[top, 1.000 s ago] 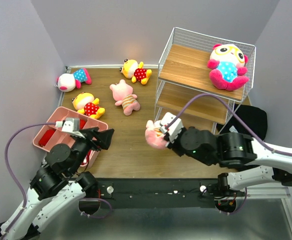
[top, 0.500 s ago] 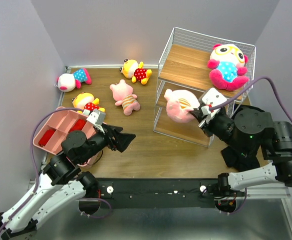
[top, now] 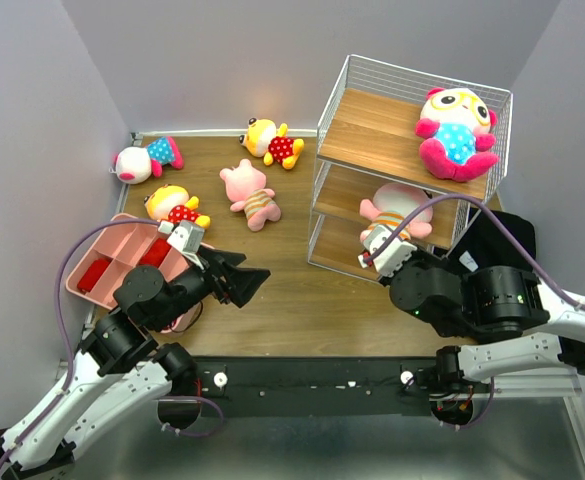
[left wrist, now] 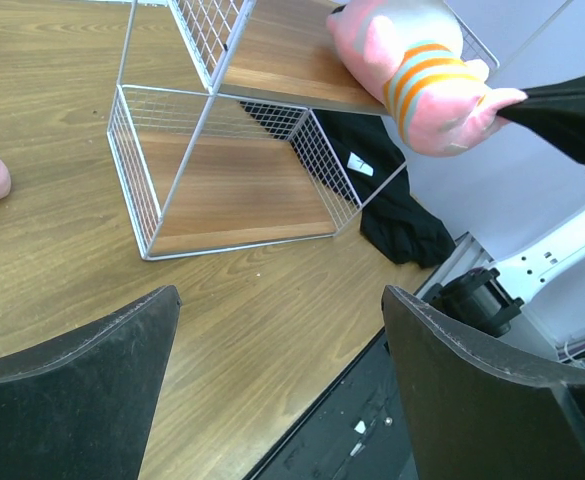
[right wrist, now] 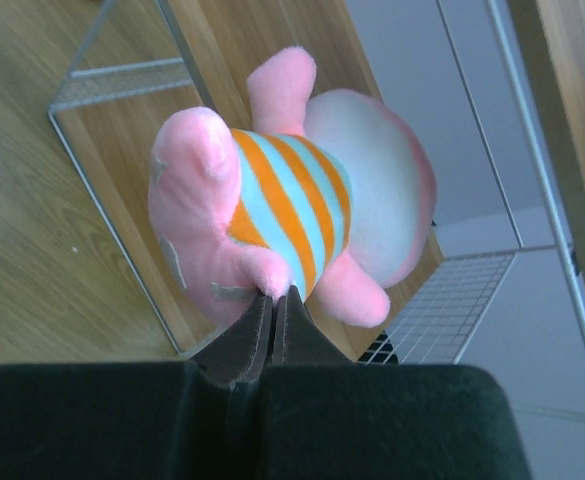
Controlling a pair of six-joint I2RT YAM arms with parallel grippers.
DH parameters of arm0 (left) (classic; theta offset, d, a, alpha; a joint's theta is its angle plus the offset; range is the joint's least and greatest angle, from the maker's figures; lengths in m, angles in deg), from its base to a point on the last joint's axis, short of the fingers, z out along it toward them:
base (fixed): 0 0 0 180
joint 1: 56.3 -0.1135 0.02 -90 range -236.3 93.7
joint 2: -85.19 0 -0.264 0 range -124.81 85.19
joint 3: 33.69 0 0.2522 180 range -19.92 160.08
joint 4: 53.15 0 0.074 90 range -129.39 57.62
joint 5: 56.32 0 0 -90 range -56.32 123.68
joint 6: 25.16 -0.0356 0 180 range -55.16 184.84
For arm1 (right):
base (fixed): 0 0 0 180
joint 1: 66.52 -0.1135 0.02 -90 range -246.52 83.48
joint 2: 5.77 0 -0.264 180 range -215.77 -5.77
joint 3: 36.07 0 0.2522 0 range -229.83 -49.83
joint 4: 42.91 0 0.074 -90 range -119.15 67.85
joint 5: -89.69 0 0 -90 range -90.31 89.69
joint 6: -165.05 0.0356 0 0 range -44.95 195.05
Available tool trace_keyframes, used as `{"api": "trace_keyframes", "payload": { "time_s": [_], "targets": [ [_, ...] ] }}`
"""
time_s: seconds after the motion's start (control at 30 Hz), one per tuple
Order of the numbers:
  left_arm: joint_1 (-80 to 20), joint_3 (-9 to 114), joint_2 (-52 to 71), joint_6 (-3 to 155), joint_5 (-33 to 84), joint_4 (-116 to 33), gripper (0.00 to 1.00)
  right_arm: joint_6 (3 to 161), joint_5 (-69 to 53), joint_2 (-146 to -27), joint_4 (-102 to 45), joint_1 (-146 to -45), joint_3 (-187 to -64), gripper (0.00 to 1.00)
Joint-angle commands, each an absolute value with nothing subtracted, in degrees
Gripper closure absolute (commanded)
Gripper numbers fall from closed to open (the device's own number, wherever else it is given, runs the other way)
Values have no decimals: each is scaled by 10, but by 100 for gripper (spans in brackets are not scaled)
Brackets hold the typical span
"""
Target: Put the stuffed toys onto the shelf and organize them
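Observation:
A pink striped pig hangs over the middle board of the shelf, held by a bit of its plush in my shut right gripper. The right wrist view shows the pig pinched at the fingertips of that gripper. My left gripper stands open and empty over the table, and its own view shows nothing in the left gripper. A white-faced toy sits on the top board. On the table lie another pig, two yellow toys and a white-faced toy.
A pink divided tray sits at the front left, partly under my left arm. A black cloth lies right of the shelf, and the left wrist view shows the cloth behind the wire frame.

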State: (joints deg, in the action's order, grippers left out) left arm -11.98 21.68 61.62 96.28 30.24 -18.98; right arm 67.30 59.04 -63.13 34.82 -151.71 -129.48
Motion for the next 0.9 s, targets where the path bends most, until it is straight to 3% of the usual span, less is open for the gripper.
{"api": "trace_keyframes", "payload": {
  "time_s": [0.0, 0.23, 0.5, 0.87],
  "targets": [
    [-123, 218, 617, 971, 296, -202, 8, 781, 665, -617, 455, -1518, -1270, 99],
    [-123, 216, 613, 977, 295, -206, 7, 806, 688, -585, 496, -1510, -1245, 93],
    [-123, 216, 608, 982, 295, -209, 7, 809, 709, -559, 492, -1505, -1217, 93],
    [-123, 210, 600, 986, 296, -219, 7, 728, 747, -507, 398, -1502, -1171, 73]
  ]
}}
